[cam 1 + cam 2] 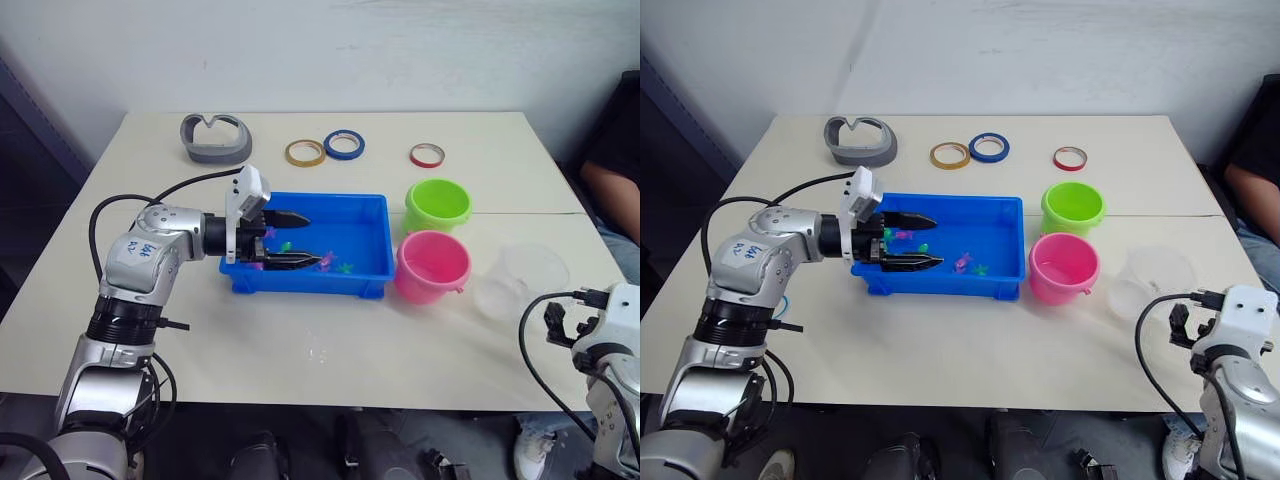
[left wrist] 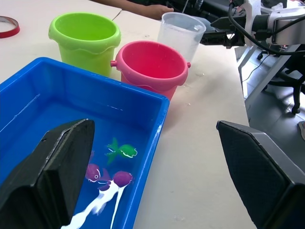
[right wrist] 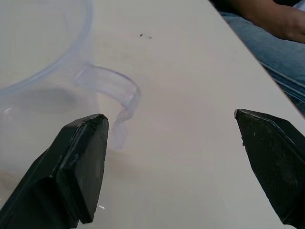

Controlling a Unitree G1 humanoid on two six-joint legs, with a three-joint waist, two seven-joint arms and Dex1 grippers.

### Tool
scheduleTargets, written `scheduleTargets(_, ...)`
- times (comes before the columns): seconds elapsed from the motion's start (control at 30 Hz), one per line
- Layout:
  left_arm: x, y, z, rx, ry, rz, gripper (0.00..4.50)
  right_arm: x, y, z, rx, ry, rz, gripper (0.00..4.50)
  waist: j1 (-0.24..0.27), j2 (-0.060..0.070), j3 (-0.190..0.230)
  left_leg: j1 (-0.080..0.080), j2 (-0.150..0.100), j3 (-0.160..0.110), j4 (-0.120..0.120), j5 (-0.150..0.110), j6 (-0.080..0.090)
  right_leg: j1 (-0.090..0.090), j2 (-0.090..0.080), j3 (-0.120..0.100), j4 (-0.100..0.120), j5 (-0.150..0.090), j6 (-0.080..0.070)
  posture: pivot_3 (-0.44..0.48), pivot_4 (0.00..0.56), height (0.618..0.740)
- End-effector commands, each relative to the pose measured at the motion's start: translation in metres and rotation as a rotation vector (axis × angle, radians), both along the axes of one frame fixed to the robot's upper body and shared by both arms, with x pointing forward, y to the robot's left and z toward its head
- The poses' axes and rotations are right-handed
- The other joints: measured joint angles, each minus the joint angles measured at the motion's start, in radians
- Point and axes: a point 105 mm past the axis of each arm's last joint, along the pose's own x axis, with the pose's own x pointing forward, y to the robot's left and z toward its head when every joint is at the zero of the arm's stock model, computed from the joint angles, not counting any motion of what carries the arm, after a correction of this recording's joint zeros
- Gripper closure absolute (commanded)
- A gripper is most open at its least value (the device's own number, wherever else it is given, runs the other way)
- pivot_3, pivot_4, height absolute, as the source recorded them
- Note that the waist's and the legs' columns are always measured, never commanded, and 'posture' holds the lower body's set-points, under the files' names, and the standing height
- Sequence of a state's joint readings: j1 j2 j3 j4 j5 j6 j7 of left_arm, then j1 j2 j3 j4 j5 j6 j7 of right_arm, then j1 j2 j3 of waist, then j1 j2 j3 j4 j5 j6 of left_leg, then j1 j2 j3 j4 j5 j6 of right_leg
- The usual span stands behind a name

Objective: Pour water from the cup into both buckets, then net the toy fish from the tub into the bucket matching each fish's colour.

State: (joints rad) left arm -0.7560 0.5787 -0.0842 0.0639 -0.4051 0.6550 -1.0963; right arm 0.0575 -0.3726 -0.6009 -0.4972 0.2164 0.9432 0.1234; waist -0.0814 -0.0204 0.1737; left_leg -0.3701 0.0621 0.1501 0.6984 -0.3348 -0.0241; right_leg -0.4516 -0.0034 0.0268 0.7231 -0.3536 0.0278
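The blue tub (image 1: pixel 330 199) lies mid-table with several tiny fish in it, among them a green fish (image 2: pixel 123 150) and a pink fish (image 2: pixel 114 178). My left gripper (image 1: pixel 313 240) hangs open and empty over the tub's near left part, one finger above the inside and the other near the front wall. The lime green bucket (image 1: pixel 438 203) and the pink bucket (image 1: pixel 432 266) stand just right of the tub. The clear cup (image 1: pixel 532 272) stands right of the pink bucket. Close to the cup's handle (image 3: pixel 125 98), my right gripper (image 3: pixel 169 119) is open and holds nothing.
Yellow (image 1: pixel 305 152), blue (image 1: pixel 343 144) and red (image 1: pixel 427 154) tape rings and a grey curved piece (image 1: pixel 215 138) lie at the back. A person (image 1: pixel 615 170) sits at the right edge. A thin light-blue arc (image 1: pixel 785 300) peeks out under my left arm.
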Motion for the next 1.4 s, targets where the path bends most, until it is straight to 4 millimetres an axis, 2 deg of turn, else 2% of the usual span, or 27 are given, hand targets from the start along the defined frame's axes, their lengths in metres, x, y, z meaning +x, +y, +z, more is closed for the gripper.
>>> scheduleTargets(0.03,0.0,0.002,0.009,-0.003,-0.04,-0.01,0.0,-0.009,0.01,0.016,-0.034,0.019,0.123,0.04,0.002,0.0,0.0,0.0,0.0,0.0,0.0,0.0,0.0,0.0,0.0,0.0,0.0,0.0,0.0,0.0,0.15,0.693)
scheduleTargets(0.17,0.0,0.006,0.006,0.0,-0.036,0.008,0.0,-0.023,0.021,0.023,-0.053,0.113,0.313,0.04,0.001,-0.002,0.001,0.0,0.0,-0.001,-0.001,0.0,0.0,0.001,0.0,0.0,-0.002,0.0,0.001,0.0,0.15,0.693)
scheduleTargets(0.27,0.002,0.014,0.008,-0.019,-0.036,0.056,0.0,-0.036,0.024,0.042,-0.069,0.157,0.463,0.04,0.003,-0.002,0.001,0.001,0.0,-0.002,-0.001,-0.001,0.001,0.003,0.0,-0.001,-0.003,0.0,0.001,0.0,0.15,0.693)
scheduleTargets(0.4,0.008,0.033,0.02,-0.073,-0.043,0.169,0.0,-0.042,0.062,0.08,-0.055,0.122,0.792,0.04,-0.003,-0.011,0.007,0.002,0.001,-0.003,-0.001,-0.001,0.002,0.005,0.001,-0.001,-0.005,0.0,0.003,0.0,0.15,0.693)
scheduleTargets(0.47,0.011,0.049,0.023,-0.072,-0.051,0.248,0.0,-0.038,0.086,0.099,-0.053,0.091,0.959,0.04,-0.009,-0.015,0.009,0.003,0.002,-0.003,-0.001,-0.001,0.002,0.007,0.002,-0.001,-0.007,0.001,0.003,0.0,0.15,0.693)
scheduleTargets(0.57,0.013,0.077,0.018,-0.035,-0.049,0.366,0.0,-0.026,0.119,0.115,-0.063,0.066,1.16,0.04,-0.008,-0.018,0.01,0.003,0.002,-0.004,-0.002,-0.001,0.002,0.007,0.003,-0.001,-0.009,0.003,0.003,0.0,0.15,0.693)
scheduleTargets(0.73,0.012,0.118,0.007,-0.012,-0.01,0.555,0.0,-0.008,0.163,0.122,-0.042,0.02,1.372,0.04,0.004,-0.02,0.013,-0.001,0.002,-0.006,-0.004,-0.002,0.003,0.006,0.002,-0.003,-0.014,0.004,0.002,0.0,0.15,0.693)
scheduleTargets(0.87,0.015,0.131,-0.008,0.01,0.002,0.632,0.0,0.001,0.177,0.119,-0.038,0.019,1.433,0.04,0.032,-0.02,0.013,-0.003,0.001,-0.006,-0.004,-0.005,0.007,0.006,-0.004,-0.009,-0.02,0.003,0.002,0.0,0.15,0.693)
scheduleTargets(1.07,0.023,0.144,-0.038,0.056,0.03,0.78,0.0,0.005,0.181,0.106,-0.041,0.027,1.446,0.04,0.052,-0.02,0.013,-0.006,0.001,-0.006,-0.004,-0.007,0.011,0.006,-0.006,-0.013,-0.027,0.003,0.002,0.0,0.15,0.693)
scheduleTargets(1.17,0.029,0.151,-0.046,0.076,0.03,0.86,0.0,0.001,0.18,0.105,-0.028,0.025,1.448,0.04,0.053,-0.02,0.013,-0.007,0.001,-0.008,-0.002,-0.007,0.01,0.007,-0.006,-0.015,-0.026,0.003,0.002,0.0,0.15,0.693)
scheduleTargets(1.4,0.037,0.187,-0.073,0.121,0.072,1.044,0.0,-0.01,0.189,0.105,-0.024,0.023,1.516,0.04,0.047,-0.02,0.013,-0.006,0.002,-0.009,-0.001,-0.007,0.01,0.007,-0.006,-0.016,-0.023,0.004,0.002,0.0,0.15,0.693)
